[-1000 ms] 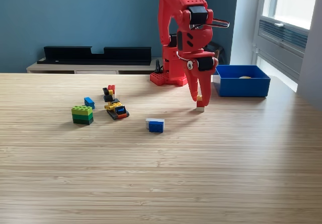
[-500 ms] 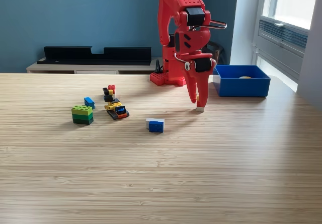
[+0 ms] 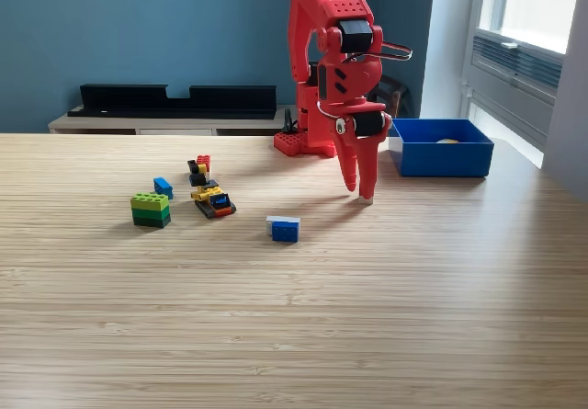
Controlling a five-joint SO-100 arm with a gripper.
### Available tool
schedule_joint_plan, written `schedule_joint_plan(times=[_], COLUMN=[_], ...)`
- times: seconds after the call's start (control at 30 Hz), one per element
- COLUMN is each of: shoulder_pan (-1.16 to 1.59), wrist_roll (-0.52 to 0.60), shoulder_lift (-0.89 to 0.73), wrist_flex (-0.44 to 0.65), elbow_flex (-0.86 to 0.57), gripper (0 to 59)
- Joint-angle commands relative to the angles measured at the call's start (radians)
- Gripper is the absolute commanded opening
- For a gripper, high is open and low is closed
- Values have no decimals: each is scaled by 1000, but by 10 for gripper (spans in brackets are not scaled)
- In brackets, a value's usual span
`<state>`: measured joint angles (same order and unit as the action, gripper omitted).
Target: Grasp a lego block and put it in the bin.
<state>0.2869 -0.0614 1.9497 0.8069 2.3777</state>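
Note:
In the exterior view my red gripper points down at the table, right of centre and just left of the bin. Its two fingers are still part open at a small lego block; only the block's pale bottom edge shows at the tips, resting on the wood. The bin is a low blue box at the back right, with something pale yellow inside it. More lego lies to the left: a blue and white block, a green stack, a small blue brick, a yellow and black piece and a red and black piece.
The arm's red base stands at the table's back edge behind the gripper. A low sideboard with a black bar runs along the blue wall. A window sill is at the right.
The fingers have moved down at the small block, hiding its orange top. The gripper has shifted slightly towards the exterior view's left. The other blocks have not moved.

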Motion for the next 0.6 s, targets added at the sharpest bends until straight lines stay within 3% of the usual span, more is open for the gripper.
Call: schedule_joint_plan(times=[0.03,0.5,0.6], shoulder_pan=[8,44,54], wrist_roll=[12,29,34], shoulder_lift=[43,43,41], wrist_flex=[-21,-64,-75], elbow_flex=[0,43,52], gripper=[112,127,158])
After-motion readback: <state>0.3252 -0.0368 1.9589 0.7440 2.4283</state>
